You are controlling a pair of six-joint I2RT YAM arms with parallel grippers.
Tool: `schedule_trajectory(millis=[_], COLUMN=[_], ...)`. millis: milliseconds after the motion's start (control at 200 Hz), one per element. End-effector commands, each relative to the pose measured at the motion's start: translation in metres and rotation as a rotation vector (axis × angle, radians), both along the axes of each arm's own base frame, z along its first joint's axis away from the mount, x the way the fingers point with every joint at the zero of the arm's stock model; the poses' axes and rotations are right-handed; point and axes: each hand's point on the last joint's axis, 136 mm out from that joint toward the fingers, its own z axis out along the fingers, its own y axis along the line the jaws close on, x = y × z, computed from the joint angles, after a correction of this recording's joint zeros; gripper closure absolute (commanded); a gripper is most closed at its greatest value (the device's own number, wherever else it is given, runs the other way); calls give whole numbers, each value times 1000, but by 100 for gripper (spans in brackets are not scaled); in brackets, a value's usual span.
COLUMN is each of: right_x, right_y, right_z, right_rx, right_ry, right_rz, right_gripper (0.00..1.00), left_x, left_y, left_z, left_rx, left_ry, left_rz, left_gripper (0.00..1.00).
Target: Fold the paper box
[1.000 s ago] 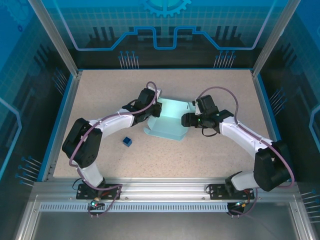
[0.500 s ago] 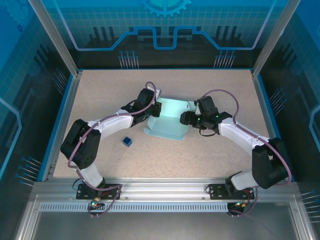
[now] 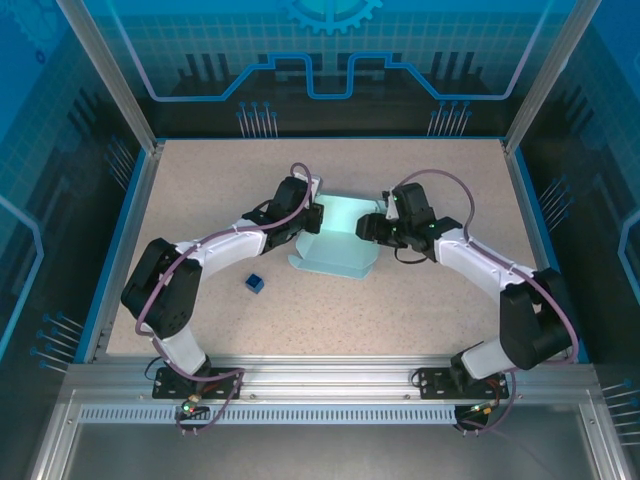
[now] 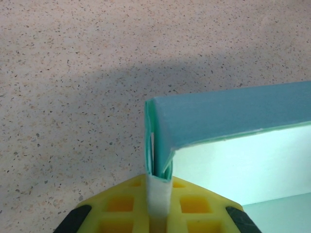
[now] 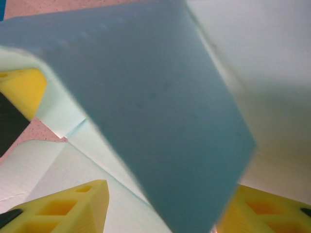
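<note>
Pinches a folded corner of the paper box [image 3: 335,255] tight in the left jaws. Straddles its opposite flap with the right jaws apart, box lying between both on the worktop [image 3: 400,310].

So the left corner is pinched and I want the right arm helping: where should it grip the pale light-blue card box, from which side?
Probably the raised right-side flap of the pale light-blue card box, from the right, a finger on each face: it is thin card on edge, and the open right gripper straddles it.
</note>
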Motion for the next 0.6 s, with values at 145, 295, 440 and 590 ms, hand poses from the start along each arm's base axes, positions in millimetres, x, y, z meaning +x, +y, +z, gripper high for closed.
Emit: schedule_trajectory(millis=[145,295,440,590], right_x=[6,-2,-14,-29], right_y=[20,5,-6,-21], right_z=[11,23,42,60], right_rx=[11,-55,-112,-147], right_ry=[-38,-66,-107,-145], right_rz=[101,118,162,203], right_gripper=[45,40,39,38], left_x=[-5,-1,1,0], left_y=[-10,-1,3,3], left_z=[10,7,6,9], left_rx=[-32,8,14,11], left_ry=[-22,-21,-17,-16], left_rz=[-29,10,24,24], left_gripper=[97,97,97,97])
